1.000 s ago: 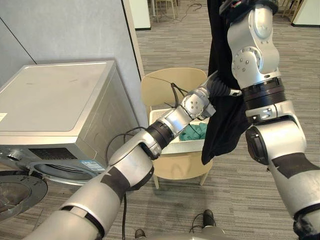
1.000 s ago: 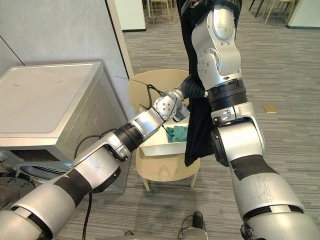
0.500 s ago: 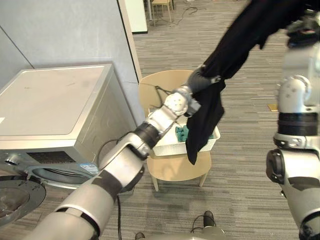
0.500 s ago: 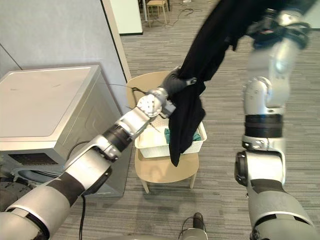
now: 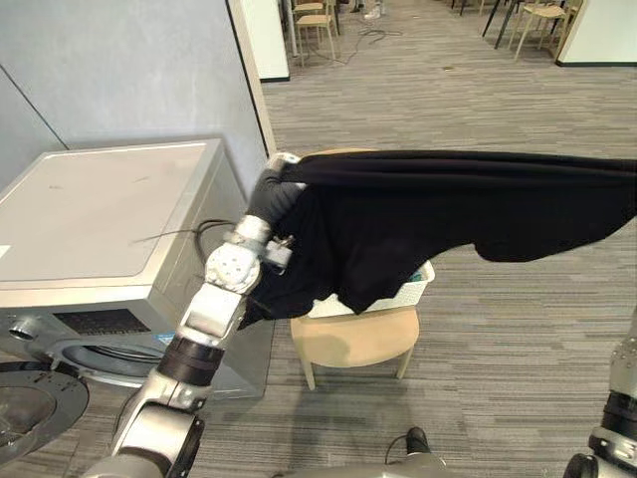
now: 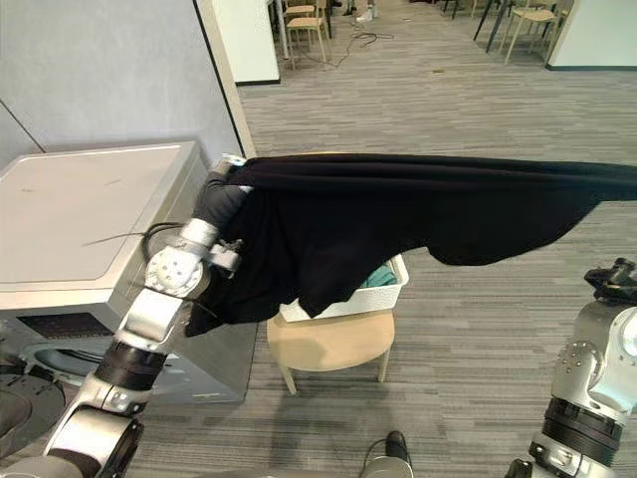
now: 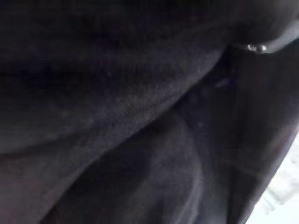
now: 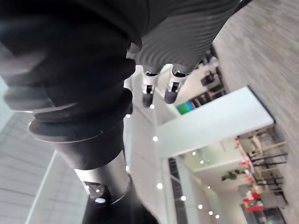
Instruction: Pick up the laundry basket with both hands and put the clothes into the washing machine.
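Taut between the right hand (image 8: 149, 91), fingers opening, and the left hand (image 5: 272, 191), grip untellable under cloth, the garment (image 5: 448, 204) needed gathering toward the washer (image 5: 100, 209).

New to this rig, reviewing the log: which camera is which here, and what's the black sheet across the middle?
A humanoid robot, seen through its own cameras. The two wide pictures come from a stereo camera on its head; the two close ones from cameras on its wrists. The sheet is a black garment, stretched taut across the scene. One end is draped over the left hand, beside the washing machine; the other runs off to the right, and the right wrist view shows the right hand spread open, with no cloth over it. How the left hand grips it is hidden. The left wrist camera looks straight into that cloth. Behind the garment a white laundry basket sits on a beige chair, with something teal inside. The machine's door hangs open, lower left.
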